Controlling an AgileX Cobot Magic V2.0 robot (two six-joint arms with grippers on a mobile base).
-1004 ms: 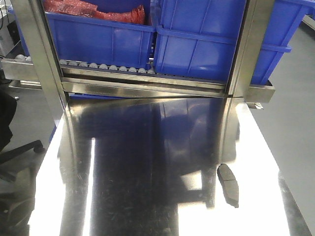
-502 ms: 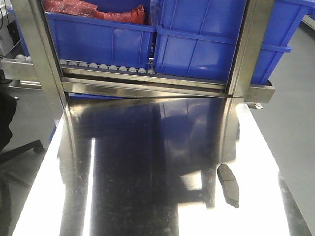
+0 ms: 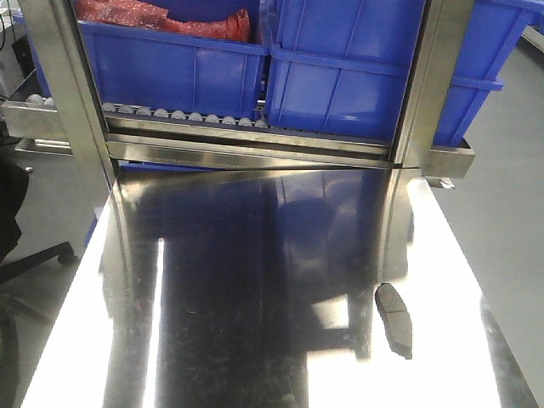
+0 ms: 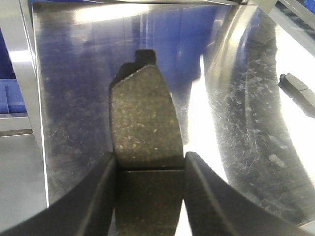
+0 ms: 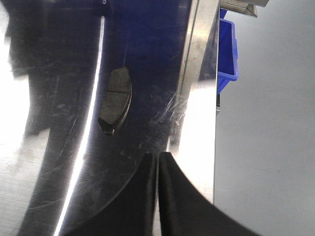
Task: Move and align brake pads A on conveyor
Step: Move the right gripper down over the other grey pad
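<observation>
Steel tabletop (image 3: 255, 323) is seen unchanged over the last second: the loose pad (image 3: 394, 319) is left near its right edge, so progress is judged paused. A second pad (image 4: 142, 123) is clamped in the left pincer (image 4: 150, 164) above the tabletop; the right pincer (image 5: 157, 158), closed on nothing, is poised near the loose pad.

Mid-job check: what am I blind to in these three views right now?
Conveyor: mostly hidden by the blue bins; the front view shows a row of its rollers under them.
Brake pads: just two show, the held pad in the left gripper and the loose pad on the table; any others are out of frame.
Held pad: near end cut by the left wrist view's bottom edge.
</observation>
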